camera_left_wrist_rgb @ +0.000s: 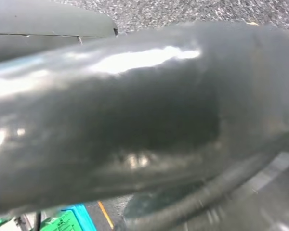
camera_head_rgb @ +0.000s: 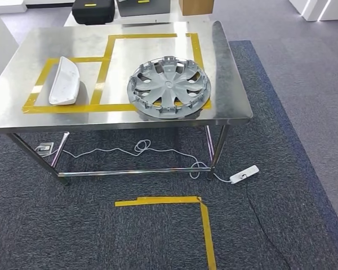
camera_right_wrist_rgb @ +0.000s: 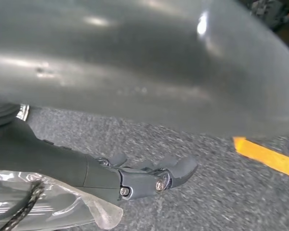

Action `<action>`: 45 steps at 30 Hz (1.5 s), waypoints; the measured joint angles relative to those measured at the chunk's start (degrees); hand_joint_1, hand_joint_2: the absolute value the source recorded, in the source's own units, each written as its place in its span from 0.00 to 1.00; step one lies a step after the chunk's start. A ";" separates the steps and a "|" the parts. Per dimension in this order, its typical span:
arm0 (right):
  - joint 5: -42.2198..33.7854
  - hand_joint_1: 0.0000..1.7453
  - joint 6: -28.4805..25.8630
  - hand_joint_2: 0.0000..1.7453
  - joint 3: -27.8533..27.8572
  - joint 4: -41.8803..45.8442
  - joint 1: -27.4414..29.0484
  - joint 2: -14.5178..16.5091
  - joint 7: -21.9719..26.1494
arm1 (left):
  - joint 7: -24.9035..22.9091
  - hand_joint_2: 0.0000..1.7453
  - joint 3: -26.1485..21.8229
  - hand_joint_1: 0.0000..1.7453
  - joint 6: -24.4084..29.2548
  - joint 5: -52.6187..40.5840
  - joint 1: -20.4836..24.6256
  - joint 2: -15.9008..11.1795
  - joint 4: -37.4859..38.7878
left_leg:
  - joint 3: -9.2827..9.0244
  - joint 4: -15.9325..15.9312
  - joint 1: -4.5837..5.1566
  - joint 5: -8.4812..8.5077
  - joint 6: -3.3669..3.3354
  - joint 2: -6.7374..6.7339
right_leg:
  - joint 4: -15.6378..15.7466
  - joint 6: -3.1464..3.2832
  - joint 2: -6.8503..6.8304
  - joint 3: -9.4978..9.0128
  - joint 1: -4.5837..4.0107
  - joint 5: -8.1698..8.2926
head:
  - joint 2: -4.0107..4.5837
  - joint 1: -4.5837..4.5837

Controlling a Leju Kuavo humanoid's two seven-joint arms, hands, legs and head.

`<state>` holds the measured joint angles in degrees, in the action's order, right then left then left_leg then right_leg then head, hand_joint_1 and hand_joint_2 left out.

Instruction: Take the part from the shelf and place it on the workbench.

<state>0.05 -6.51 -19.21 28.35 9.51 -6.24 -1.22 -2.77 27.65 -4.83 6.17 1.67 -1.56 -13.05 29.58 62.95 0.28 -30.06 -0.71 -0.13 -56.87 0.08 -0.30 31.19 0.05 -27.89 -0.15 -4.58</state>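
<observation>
A steel workbench stands ahead of me on dark carpet. A grey wheel cover lies flat inside the larger yellow-taped square on its right half. A white curved part lies in the smaller taped rectangle on the left. My right hand hangs low over the carpet, its dark fingers stretched out and holding nothing.
Under the bench a white cable runs to a power strip. A yellow tape corner marks the floor in front of the bench. A black case and a cardboard box sit beyond the far edge. A green and blue crate stands on the floor.
</observation>
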 joint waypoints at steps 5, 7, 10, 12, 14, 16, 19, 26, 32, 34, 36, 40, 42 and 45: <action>-0.09 0.00 0.09 0.00 -0.53 -3.16 -1.47 0.57 0.65 | 0.13 0.00 -0.01 0.00 -0.01 0.25 0.01 0.01 -0.24 | -2.21 -7.27 0.24 1.00 -1.26 0.02 | -0.41 -1.48 0.03 2.25 0.09 1.52 | -0.01 -0.02; -0.20 0.00 0.23 0.00 -0.76 -4.66 -2.03 0.80 1.13 | 0.15 0.00 -0.01 0.00 0.09 0.75 -0.06 0.03 -0.51 | -1.05 -8.33 -0.03 2.42 -1.84 -0.29 | -3.27 -2.01 0.17 3.81 0.09 -2.22 | -0.01 -0.32; -0.42 0.00 0.77 0.00 -1.11 -7.14 -3.28 1.02 2.17 | 0.13 0.00 -0.03 0.00 1.96 2.29 -0.51 0.55 -1.17 | 1.55 -8.20 0.11 4.55 -2.11 -0.56 | -12.82 -2.62 0.22 5.75 0.27 -9.17 | 0.00 -0.56; -0.63 0.00 1.18 0.00 -1.38 -9.00 -4.25 1.02 3.13 | -0.19 0.00 -0.04 0.00 3.59 3.43 -1.22 1.31 -2.20 | 3.59 -7.85 0.11 5.96 -1.95 -0.75 | -15.68 -2.99 0.21 4.57 0.39 -7.88 | 0.00 -0.57; -0.89 0.00 1.52 0.00 -1.59 -10.60 -5.13 1.05 4.02 | -0.96 0.00 0.08 0.00 4.71 4.83 -2.24 1.78 -4.03 | 5.73 -7.19 0.00 7.30 -1.56 -0.81 | -11.06 -3.28 0.22 -0.30 0.65 -4.48 | -0.01 -0.60; -1.32 0.00 1.88 0.00 -1.69 -11.84 -6.03 1.12 4.68 | -1.80 0.00 0.49 0.00 5.57 6.72 -3.39 1.78 -6.31 | 7.41 -6.19 0.05 8.42 -0.95 -0.77 | -1.89 -3.13 0.32 -7.13 0.81 -4.68 | -0.01 -0.64; -1.95 0.00 2.14 0.00 -1.71 -13.42 -7.00 1.34 5.27 | -2.52 0.00 1.67 0.00 6.46 9.47 -4.79 1.23 -9.17 | 8.19 -5.75 0.06 10.24 0.01 -0.74 | 3.11 -1.81 0.31 -9.53 0.57 -6.29 | -0.01 -0.48; -2.50 0.00 2.31 0.00 -1.69 -15.44 -7.65 1.91 5.58 | -3.17 0.00 4.06 0.00 7.56 12.51 -6.81 -0.07 -12.93 | 10.06 10.00 -0.44 -3.42 1.69 -0.33 | 1.89 0.19 -0.64 -3.43 0.33 -1.38 | 0.00 0.14; -2.62 0.00 2.31 0.00 -1.68 -16.01 -8.25 2.09 5.96 | -3.45 0.00 7.66 0.00 9.67 17.82 -7.22 -1.45 -15.93 | -4.33 -4.62 0.10 -0.62 -0.25 -0.02 | 0.00 -0.33 -0.68 2.04 -0.27 2.42 | 0.00 0.09; -2.63 0.00 2.31 0.00 -1.68 -16.17 -8.33 2.13 6.01 | -3.42 0.00 8.54 0.00 9.84 18.40 -7.32 -1.70 -16.34 | -5.65 -8.07 0.46 -1.31 -0.67 0.01 | 0.03 -1.01 -0.76 2.71 -0.10 3.70 | 0.00 0.07; -2.64 0.00 2.31 0.00 -1.69 -16.44 -8.32 2.13 6.01 | -3.42 0.00 9.27 0.00 9.91 18.60 -7.50 -1.81 -16.58 | -4.51 -8.46 0.48 -0.01 -1.32 -0.27 | -0.44 -1.65 -0.57 3.39 0.18 3.21 | 0.00 0.15; -3.23 0.00 2.38 0.00 -1.72 -16.69 -8.30 2.26 6.01 | -3.26 0.00 10.39 0.00 10.34 20.14 -7.68 -2.19 -16.94 | -0.87 -8.63 0.48 3.19 -2.37 -0.67 | -11.34 -2.35 0.05 6.40 0.48 -7.33 | 0.00 -0.01; -3.89 0.00 2.31 0.00 -1.68 -16.75 -8.35 2.26 6.01 | -3.07 0.00 11.42 0.00 10.89 21.76 -7.69 -2.37 -17.28 | 1.54 -8.28 0.53 4.86 -2.24 -0.77 | -16.32 -2.60 0.09 6.12 0.52 -7.46 | 0.00 -0.01; -4.56 0.00 2.28 0.00 -1.59 -16.78 -8.44 2.26 6.01 | -2.84 0.00 12.90 0.00 11.49 23.35 -7.68 -2.53 -17.84 | 5.36 -6.91 0.42 7.02 -1.67 -0.78 | -10.84 -2.79 0.08 -0.81 0.62 -2.74 | -0.01 -0.04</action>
<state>-4.51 -4.22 -20.80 11.57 1.07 -3.98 4.78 -5.61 40.55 6.67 29.52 -6.01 -4.09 -30.89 34.94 56.04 0.70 -23.03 -2.38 -0.91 -67.71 -2.71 -0.22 30.38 0.66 -30.64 -0.16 -4.62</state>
